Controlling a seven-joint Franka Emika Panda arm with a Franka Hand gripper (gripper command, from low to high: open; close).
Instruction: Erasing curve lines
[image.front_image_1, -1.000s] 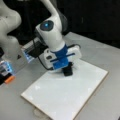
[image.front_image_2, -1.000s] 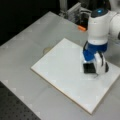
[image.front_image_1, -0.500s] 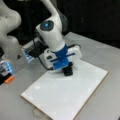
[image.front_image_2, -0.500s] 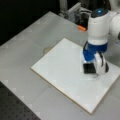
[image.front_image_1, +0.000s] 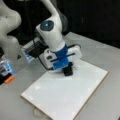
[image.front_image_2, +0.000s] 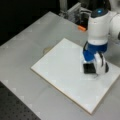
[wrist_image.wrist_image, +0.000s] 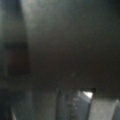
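Your claw (image.front_image_1: 68, 71) is down at the white board (image.front_image_1: 75, 95), with a dark block, most likely the eraser (image.front_image_1: 67, 71), at its tip and pressed on or just above the surface. In a front view the same block (image.front_image_2: 88, 68) sits under the blue wrist section, flat against the board (image.front_image_2: 62, 70), toward that view's right side.

Curve lines: I can't pick them out anywhere. The bare board reads plain white in both front views, only glare specks. Judgement: whatever is left of the stroke is either under the eraser or hidden by the wrist, or it's already wiped off. So I can't tell you which way it lies from the claw, or how its long axis runs.

Claw state: looks clamped on the eraser, since the block hangs right at the tip, but the fingers themselves are hidden behind the white hand housing, so treat that as a read, not a fact. The wrist view is nearly all dark, with only a pale sliver at the bottom right; no help there.

Position on the board: eraser is near the far edge, by the corner closest to the arm base in a front view (image.front_image_1: 67, 71). Most of the board lies open toward that view's bottom. Board lies flat on the grey tabletop (image.front_image_2: 30, 37). Small orange item (image.front_image_2: 81, 28) sits beyond the board, well apart.
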